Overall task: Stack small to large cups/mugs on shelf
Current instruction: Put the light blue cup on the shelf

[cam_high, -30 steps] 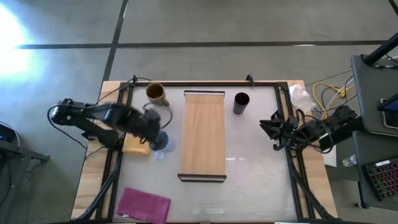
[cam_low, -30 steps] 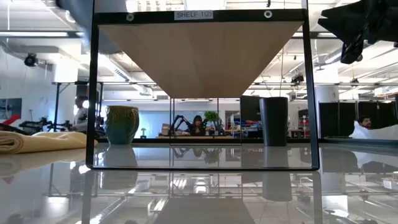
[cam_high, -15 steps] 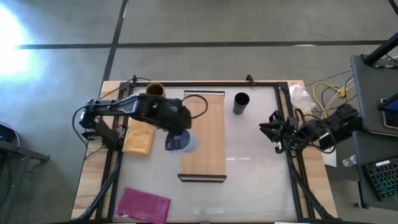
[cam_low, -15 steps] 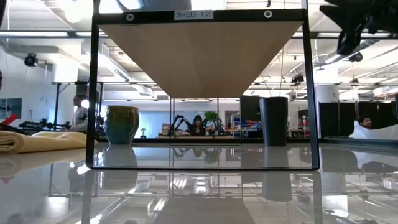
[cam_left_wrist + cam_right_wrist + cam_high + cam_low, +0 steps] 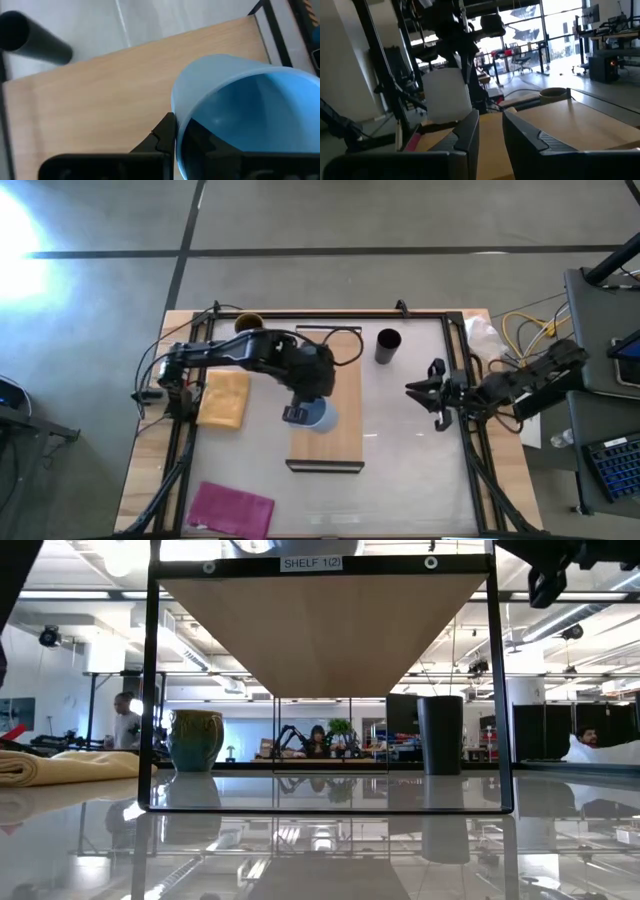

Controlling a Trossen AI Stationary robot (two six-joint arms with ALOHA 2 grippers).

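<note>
My left gripper [image 5: 303,414] is shut on the small light-blue cup [image 5: 320,417] above the light-wood shelf [image 5: 327,370], near its middle. The cup fills much of the right half of the left wrist view [image 5: 235,110]. The mustard-brown mug [image 5: 248,323] stands on the table at the far left of the shelf, partly hidden by my left arm; it also shows in the low view [image 5: 195,740]. The black cup [image 5: 388,344] stands upright on the table right of the shelf. My right gripper [image 5: 430,393] is open and empty, at the table's right side. My left gripper holds the blue cup by its rim wall [image 5: 176,117], one finger [image 5: 164,134] outside and the other inside the cup. The cup's mouth is tipped toward the wrist camera. It sits over the shelf board; whether it touches the board cannot be seen.
A yellow cloth [image 5: 224,398] lies on the table left of the shelf, and a magenta cloth [image 5: 232,510] at the near left corner. A black metal frame [image 5: 150,690] carries the shelf above the table. People show in the room beyond.
My left gripper has carried the blue cup toward the table's right edge, from beside the yellow cloth to over the shelf's middle. My right gripper has edged toward the table's left edge.
</note>
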